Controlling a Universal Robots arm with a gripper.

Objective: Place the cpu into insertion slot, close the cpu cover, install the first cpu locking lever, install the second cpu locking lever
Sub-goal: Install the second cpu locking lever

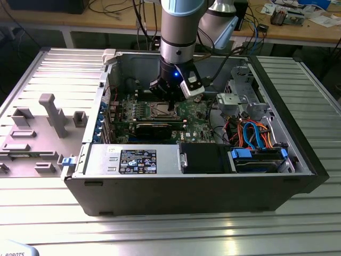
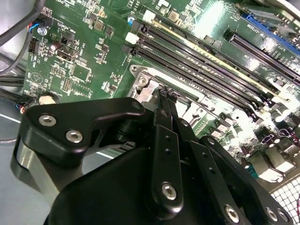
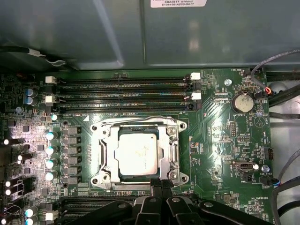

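The cpu [image 3: 137,152], a square chip with a silvery top, lies in the insertion slot [image 3: 100,179] on the green board. The cpu cover [image 3: 109,150] lies flat around it as a silvery frame. A thin wire lever [image 3: 136,123] runs along the cover's edge nearest the memory slots. In the first wrist view my gripper [image 3: 161,183] is shut, its black tips together to the right of the middle of the cover's opposite edge. The second wrist view shows the gripper [image 2: 166,93] low over the slot's metal rim [image 2: 144,85]. In the exterior view the gripper [image 1: 169,106] hangs over the slot inside the open case.
Long memory slots [image 3: 122,96] run beside the socket. A memory module stands in a slot close by. Drive bays with blue and orange cables [image 1: 256,138] stand at the exterior view's right. Case walls [image 1: 114,69] surround the board. Grey fixtures [image 1: 48,114] stand outside at the left.
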